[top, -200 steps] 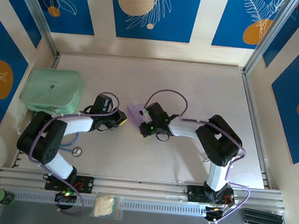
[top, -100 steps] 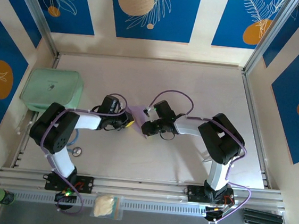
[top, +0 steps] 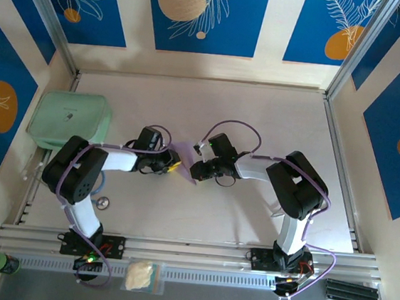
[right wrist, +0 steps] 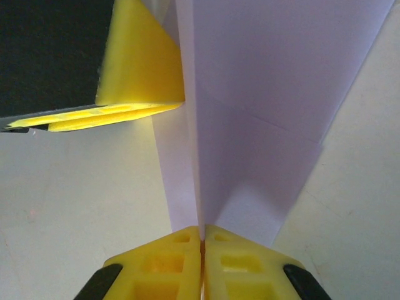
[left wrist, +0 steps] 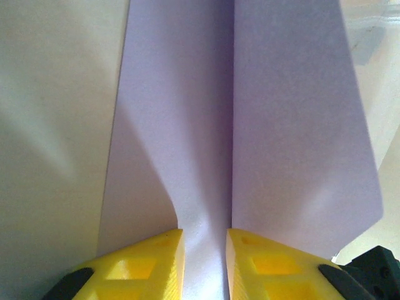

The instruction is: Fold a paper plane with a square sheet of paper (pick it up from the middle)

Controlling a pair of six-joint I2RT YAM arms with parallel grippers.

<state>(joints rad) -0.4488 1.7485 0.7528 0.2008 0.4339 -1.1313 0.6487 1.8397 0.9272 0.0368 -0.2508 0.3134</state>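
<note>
Right now your right end effector [right wrist: 202, 232] is pressed together, pinching the raised fold of the paper plane [right wrist: 250, 94]. Your left end effector [left wrist: 204, 234] sits slightly spread astride the centre crease, low over the surface [top: 260, 120].

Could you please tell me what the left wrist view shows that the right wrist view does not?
Left wrist view: the left gripper with its jaws slightly apart, the central fold of the lilac paper running between them. Right wrist view: the right gripper shut on the paper's crease, and one yellow finger of the left gripper beside the sheet. Both: the folded lilac paper over the pale table.
</note>
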